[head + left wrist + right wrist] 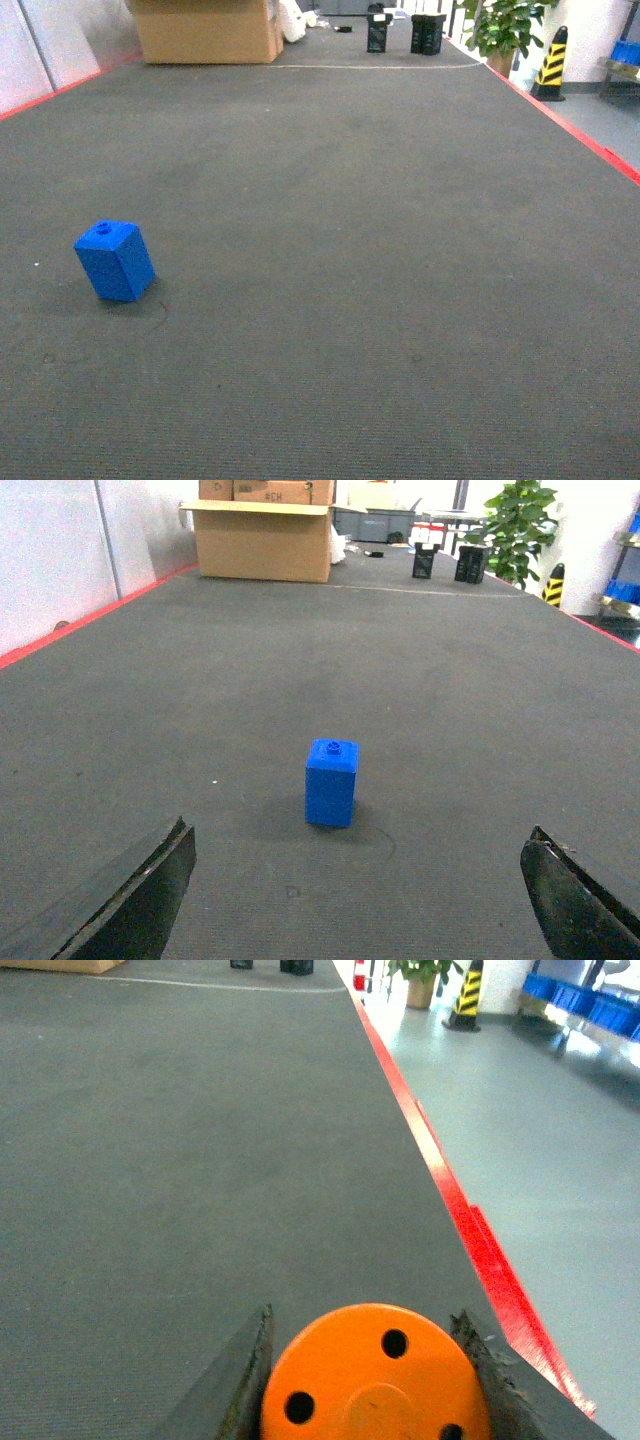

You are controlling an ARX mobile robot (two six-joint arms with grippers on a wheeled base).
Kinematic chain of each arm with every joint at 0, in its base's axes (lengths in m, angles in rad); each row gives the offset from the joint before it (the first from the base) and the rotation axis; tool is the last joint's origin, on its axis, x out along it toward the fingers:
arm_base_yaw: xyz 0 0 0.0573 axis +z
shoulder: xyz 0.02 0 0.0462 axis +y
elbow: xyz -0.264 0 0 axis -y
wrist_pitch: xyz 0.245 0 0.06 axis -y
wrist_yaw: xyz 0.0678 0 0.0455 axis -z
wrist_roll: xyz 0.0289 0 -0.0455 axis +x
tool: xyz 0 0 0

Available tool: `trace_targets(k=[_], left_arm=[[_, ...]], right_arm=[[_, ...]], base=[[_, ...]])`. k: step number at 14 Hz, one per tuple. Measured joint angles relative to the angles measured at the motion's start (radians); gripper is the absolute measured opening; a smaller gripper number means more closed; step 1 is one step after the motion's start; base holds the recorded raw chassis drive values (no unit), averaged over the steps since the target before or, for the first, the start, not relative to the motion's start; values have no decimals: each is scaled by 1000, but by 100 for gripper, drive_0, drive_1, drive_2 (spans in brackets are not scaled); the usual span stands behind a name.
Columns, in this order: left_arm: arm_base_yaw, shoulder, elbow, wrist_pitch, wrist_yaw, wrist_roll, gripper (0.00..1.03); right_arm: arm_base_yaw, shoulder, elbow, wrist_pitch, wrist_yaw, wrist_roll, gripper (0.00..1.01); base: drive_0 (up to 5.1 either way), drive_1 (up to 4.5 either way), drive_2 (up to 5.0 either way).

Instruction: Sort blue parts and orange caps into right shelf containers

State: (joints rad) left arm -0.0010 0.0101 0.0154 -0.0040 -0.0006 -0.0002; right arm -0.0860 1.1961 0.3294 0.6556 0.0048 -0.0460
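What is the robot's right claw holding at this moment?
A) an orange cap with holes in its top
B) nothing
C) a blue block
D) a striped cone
A: the right wrist view shows the orange cap wedged between the right gripper's fingers, while the blue part stands free on the dark mat.

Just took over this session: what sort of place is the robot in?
Probably a warehouse or workshop floor: a grey carpet mat edged in red, a cardboard box, a striped traffic cone, and blue crates on a rack at far right.
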Motion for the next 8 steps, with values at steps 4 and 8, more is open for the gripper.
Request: trace_targets(k=[4, 8], left_arm=[[-76, 501, 68, 303, -158, -19, 98], [-26, 1102, 286, 539, 5, 3, 98]], right_arm=[[1, 2, 8, 7, -2, -7, 45], [1, 2, 8, 6, -2, -7, 45]], base=[[0, 0, 0], [0, 0, 0]])
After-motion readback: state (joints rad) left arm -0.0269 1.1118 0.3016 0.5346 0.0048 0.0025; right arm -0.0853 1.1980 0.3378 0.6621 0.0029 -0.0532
